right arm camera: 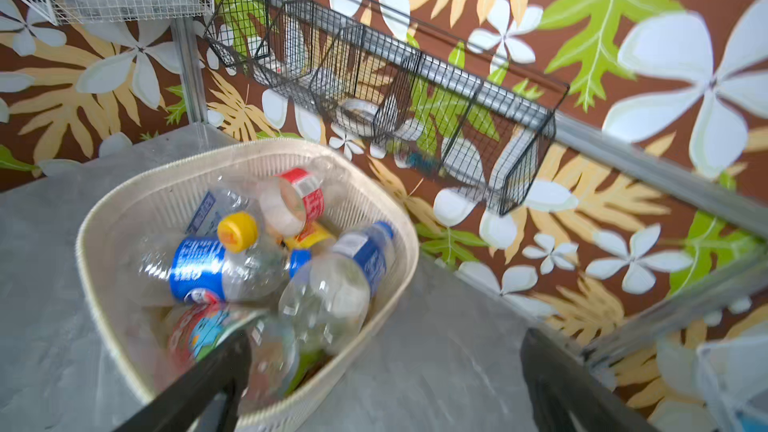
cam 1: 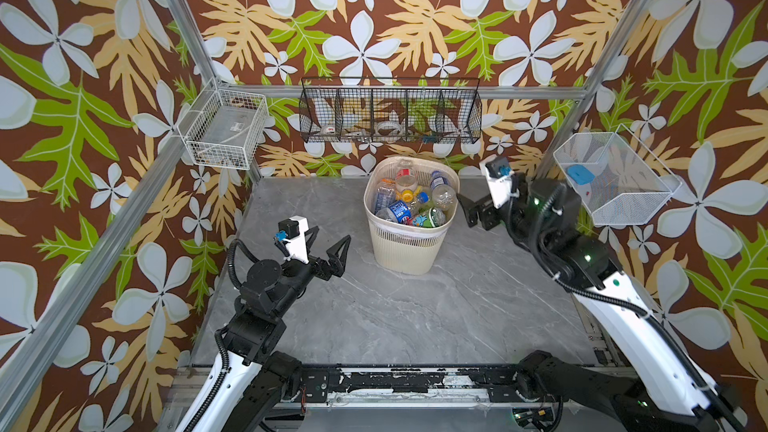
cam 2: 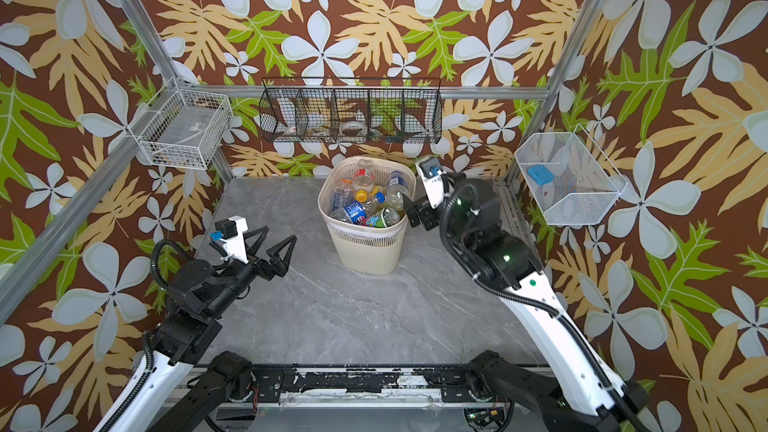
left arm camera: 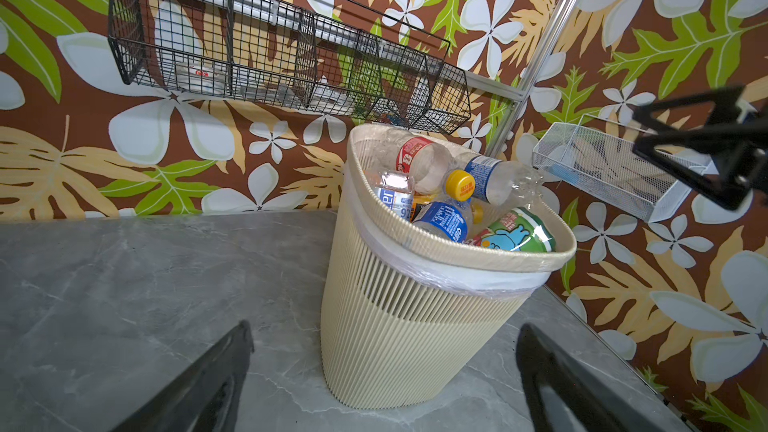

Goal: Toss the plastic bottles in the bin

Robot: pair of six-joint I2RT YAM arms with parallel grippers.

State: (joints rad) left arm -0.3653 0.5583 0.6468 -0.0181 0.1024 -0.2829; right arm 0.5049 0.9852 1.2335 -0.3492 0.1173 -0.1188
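The cream ribbed bin [cam 1: 409, 245] [cam 2: 368, 249] stands at the back middle of the table, lined with a clear bag. Several plastic bottles [cam 1: 409, 201] [left arm camera: 440, 218] [right arm camera: 208, 268] are piled inside it, clear and green, with blue, red and cartoon labels and a yellow cap. My left gripper [cam 1: 332, 238] [cam 2: 276, 238] [left arm camera: 384, 338] hovers open and empty to the left of the bin [left arm camera: 407, 326], pointing at it. My right gripper [cam 1: 468, 210] [cam 2: 417, 211] [right arm camera: 386, 342] is open and empty at the bin's right rim [right arm camera: 166, 168], one finger over the bottles.
A black wire rack [cam 1: 390, 110] hangs on the back wall above the bin. White wire baskets hang on the left wall [cam 1: 224, 130] and the right wall [cam 1: 615, 176]. The grey marble table [cam 1: 415, 317] stretches in front of the bin.
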